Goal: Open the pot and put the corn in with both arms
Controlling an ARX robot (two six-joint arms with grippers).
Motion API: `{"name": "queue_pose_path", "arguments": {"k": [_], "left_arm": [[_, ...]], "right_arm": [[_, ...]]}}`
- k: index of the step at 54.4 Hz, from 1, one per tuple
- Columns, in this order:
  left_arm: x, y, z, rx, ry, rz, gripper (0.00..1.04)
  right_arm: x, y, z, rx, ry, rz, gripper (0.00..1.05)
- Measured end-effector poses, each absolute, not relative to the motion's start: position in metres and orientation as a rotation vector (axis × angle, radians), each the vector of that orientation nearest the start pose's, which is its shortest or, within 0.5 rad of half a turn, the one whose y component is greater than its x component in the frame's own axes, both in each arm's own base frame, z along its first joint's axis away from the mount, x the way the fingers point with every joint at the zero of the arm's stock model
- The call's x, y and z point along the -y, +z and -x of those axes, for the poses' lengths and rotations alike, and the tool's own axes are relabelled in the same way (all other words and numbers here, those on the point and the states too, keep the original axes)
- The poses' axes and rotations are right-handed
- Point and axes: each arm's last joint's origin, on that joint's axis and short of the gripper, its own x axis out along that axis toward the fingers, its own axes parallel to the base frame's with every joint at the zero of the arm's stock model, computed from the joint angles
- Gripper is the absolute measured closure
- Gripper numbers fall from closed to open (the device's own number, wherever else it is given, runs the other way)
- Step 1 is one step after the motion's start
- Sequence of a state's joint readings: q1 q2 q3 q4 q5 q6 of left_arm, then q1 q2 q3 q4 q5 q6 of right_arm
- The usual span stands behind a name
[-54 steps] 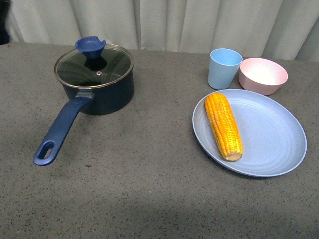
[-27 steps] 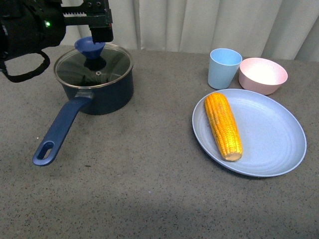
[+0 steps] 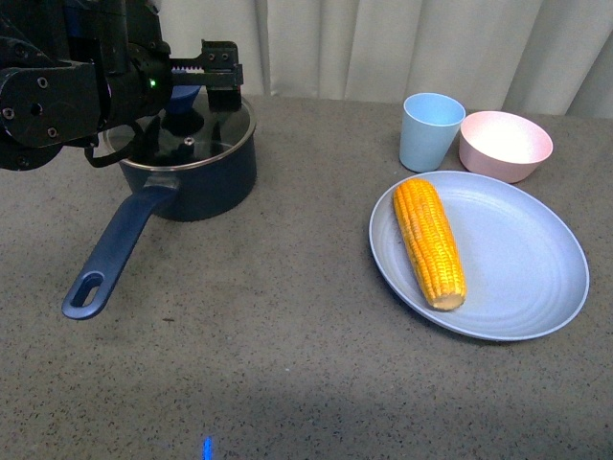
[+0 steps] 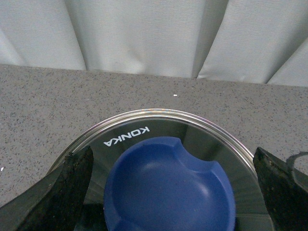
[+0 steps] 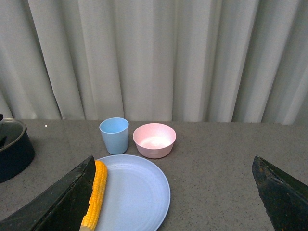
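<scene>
The navy-blue pot [image 3: 196, 182] stands at the back left with its glass lid [image 3: 206, 134] on and its long handle [image 3: 115, 244] pointing to the front left. My left gripper [image 3: 196, 86] is open over the lid. In the left wrist view its fingers [image 4: 62, 192] stand either side of the lid's blue knob [image 4: 168, 187] without touching it. The corn [image 3: 429, 241] lies on a light-blue plate [image 3: 527, 273] at the right. My right gripper [image 5: 171, 202] is open and empty, held above the table short of the plate [image 5: 139, 192] and the corn [image 5: 95, 195]; it does not show in the front view.
A light-blue cup [image 3: 431, 131] and a pink bowl [image 3: 506, 145] stand just behind the plate. A white curtain hangs along the table's far edge. The pot's side [image 5: 12, 149] shows at the edge of the right wrist view.
My left arm has come in from the left and moved right and down over the pot's lid. Its open fingers now straddle the knob. Pot and corn have not moved.
</scene>
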State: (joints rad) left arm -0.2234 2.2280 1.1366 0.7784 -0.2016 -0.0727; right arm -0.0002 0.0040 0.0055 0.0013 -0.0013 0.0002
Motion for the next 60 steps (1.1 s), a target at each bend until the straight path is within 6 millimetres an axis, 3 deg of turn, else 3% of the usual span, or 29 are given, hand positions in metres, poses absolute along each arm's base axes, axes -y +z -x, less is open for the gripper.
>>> {"name": "queue_pose_path", "arguments": {"k": [12,20,22,38,48,60], "left_arm": [[0.089,0.085,-0.437,-0.327,-0.004,-0.006,0.08],[0.086,0.083,-0.437,-0.334,-0.001,0.0,0.39],[0.086,0.084,-0.437,-0.326,0.003,0.0,0.42],[0.08,0.096,-0.428,-0.289,0.008,0.026,0.43],[0.051,0.128,-0.418,-0.212,0.046,0.05,0.43],[-0.005,0.114,-0.405,-0.235,0.152,0.026,0.43]], "right_arm": [[0.0,0.165,-0.098,0.003,0.001,0.0,0.09],[0.0,0.165,-0.098,0.003,0.001,0.0,0.09],[0.0,0.165,-0.098,0.003,0.001,0.0,0.09],[0.0,0.165,-0.098,0.003,0.001,0.0,0.09],[0.0,0.165,-0.098,0.003,0.001,0.0,0.09],[0.0,0.165,-0.098,0.003,0.001,0.0,0.09]]}}
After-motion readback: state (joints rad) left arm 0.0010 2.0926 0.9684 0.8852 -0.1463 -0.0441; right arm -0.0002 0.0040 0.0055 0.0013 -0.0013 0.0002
